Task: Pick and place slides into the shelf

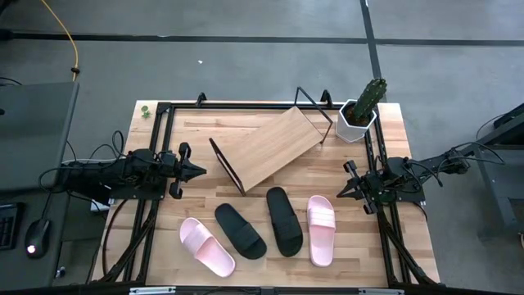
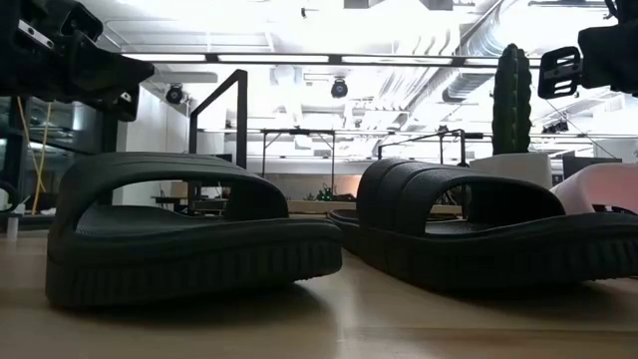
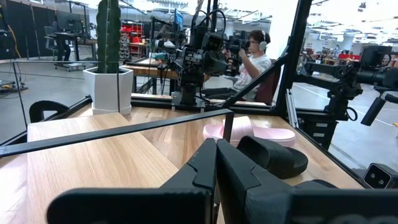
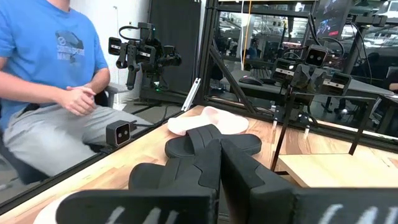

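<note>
Four slides sit in a row along the lower centre of the high view: pink slide (image 1: 206, 247), black slide (image 1: 240, 231), second black slide (image 1: 285, 220), second pink slide (image 1: 321, 229). The shelf (image 1: 266, 147) lies angled above them, bare. Left gripper (image 1: 200, 170) at left, pinched shut, holding nothing. Right gripper (image 1: 341, 189) at right, likewise closed and empty.
</note>
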